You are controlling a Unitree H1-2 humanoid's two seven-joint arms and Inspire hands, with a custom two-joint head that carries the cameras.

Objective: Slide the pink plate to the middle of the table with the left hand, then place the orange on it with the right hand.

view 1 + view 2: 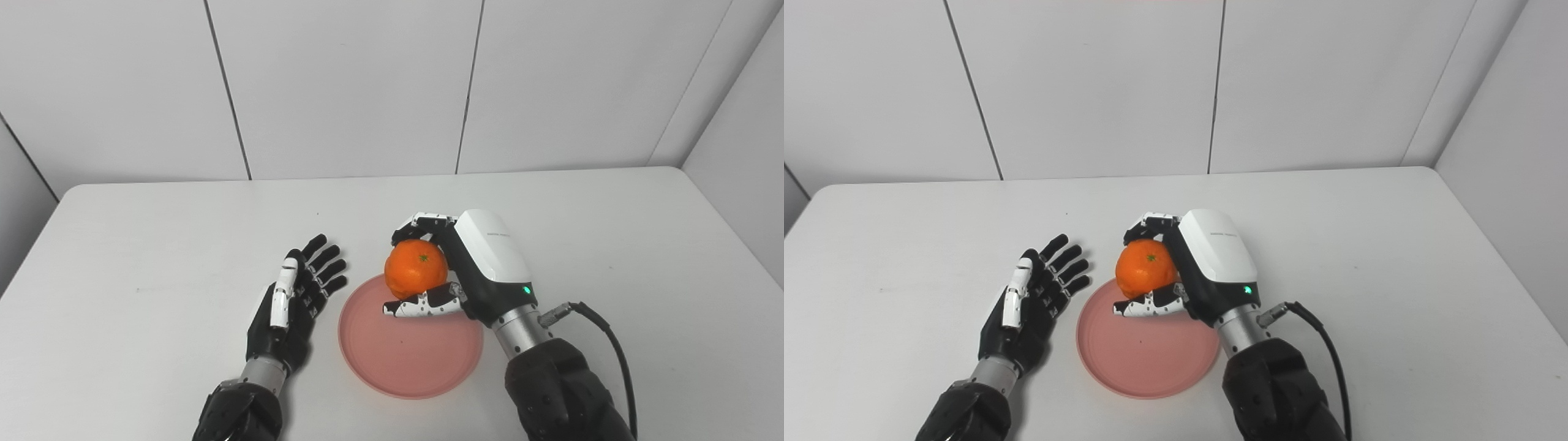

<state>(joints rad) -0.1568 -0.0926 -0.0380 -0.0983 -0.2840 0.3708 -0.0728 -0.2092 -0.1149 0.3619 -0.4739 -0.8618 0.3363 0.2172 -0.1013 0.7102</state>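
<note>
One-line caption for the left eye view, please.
Right hand holds the orange over the far edge of the pink plate; left hand open beside the plate.

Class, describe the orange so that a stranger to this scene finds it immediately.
On the white table, look near the middle for the pink plate. Above its far rim, the right hand grips the orange: the only round, bright orange thing.

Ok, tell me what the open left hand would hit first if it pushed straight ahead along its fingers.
Probably nothing: the left hand points toward the table's far side, slightly right. The round pink plate lies beside it and the orange, held in the right hand, looks off that line, though depth is unclear.
</note>
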